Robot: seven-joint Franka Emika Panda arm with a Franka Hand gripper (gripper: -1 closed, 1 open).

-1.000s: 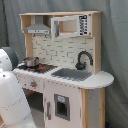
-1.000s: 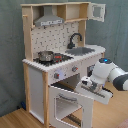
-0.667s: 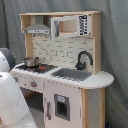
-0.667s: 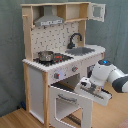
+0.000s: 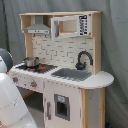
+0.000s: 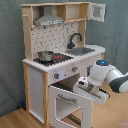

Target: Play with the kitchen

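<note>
The kitchen (image 6: 60, 60): rigid, bulky; hinged oven door (image 6: 70, 102) lowered, light, take its top edge. Gripper (image 6: 89, 88): grip indiscernible.

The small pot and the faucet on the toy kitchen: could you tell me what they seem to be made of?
The pot on the stove looks like polished metal: silvery, with bright reflections. The faucet looks like plastic or painted metal: plain black, with little shine. The kitchen itself looks like light unpainted wood with white-painted panels.

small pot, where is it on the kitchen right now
The small pot sits on the stove at the second exterior view's left of the sink, under the range hood.
</note>
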